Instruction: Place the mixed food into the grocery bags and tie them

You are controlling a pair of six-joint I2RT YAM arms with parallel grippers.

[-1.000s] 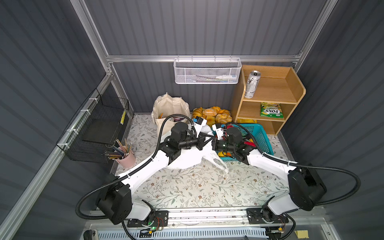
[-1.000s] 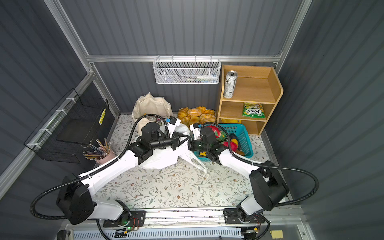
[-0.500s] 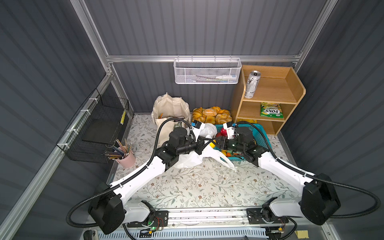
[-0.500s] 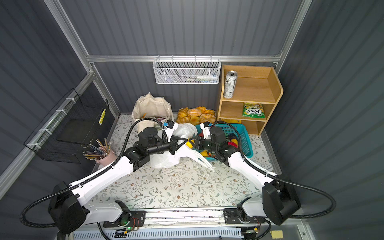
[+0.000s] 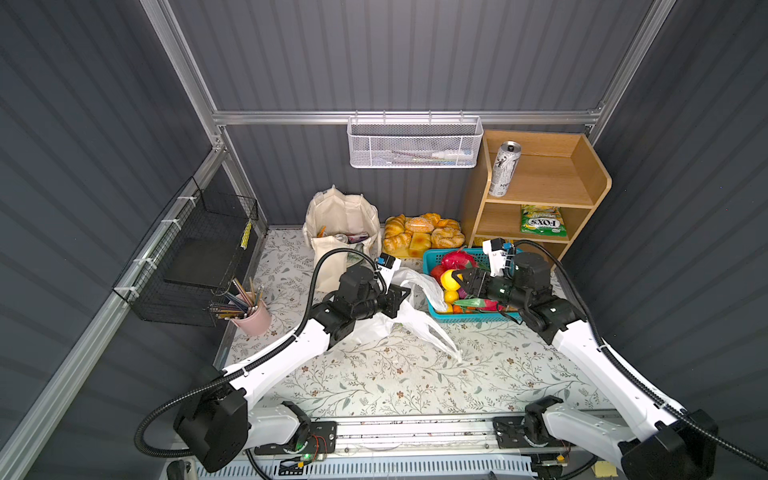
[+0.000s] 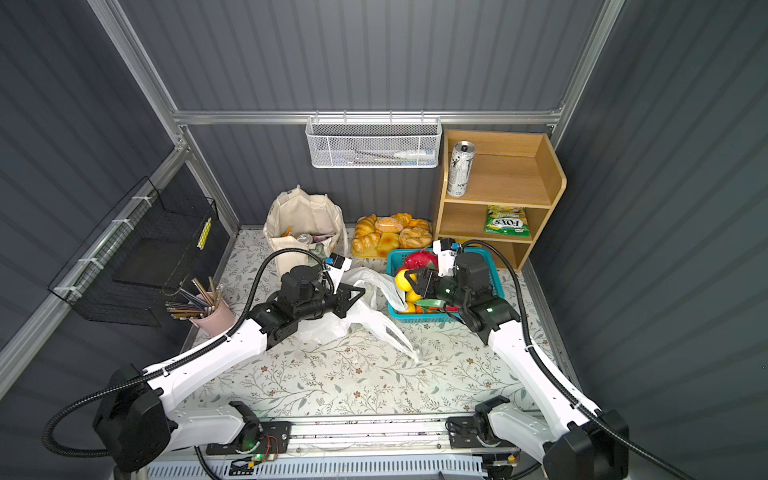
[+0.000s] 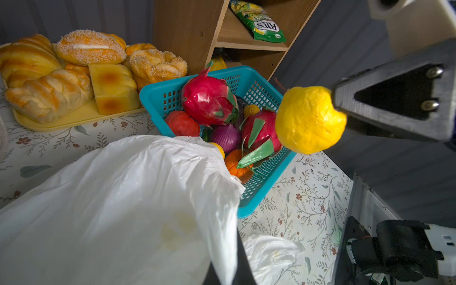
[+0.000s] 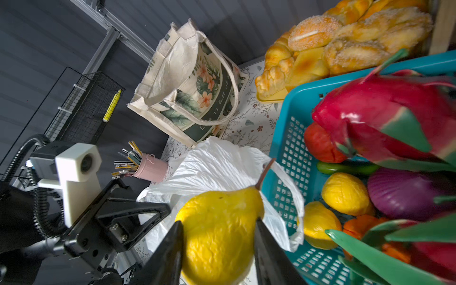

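While right end effector point(image 5: 456, 283) clamps the yellow pear point(image 8: 219, 229), white plastic bag point(image 7: 123, 197), rim pinched by left end effector point(image 5: 402, 296), lies just leftward.

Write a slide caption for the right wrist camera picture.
Right claw grips a yellow pear beside the white plastic bag and a teal basket of fruit.

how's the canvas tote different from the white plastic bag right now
The canvas tote stands upright on its own at the back; the white plastic bag slumps against the blue basket, its edge pinched in the left gripper. The tote is cream cloth with a leaf-and-flower print; the plastic bag is thin and crinkled. The tote already holds items; the plastic bag's contents can't be seen. Both are pale bags resting on the table.
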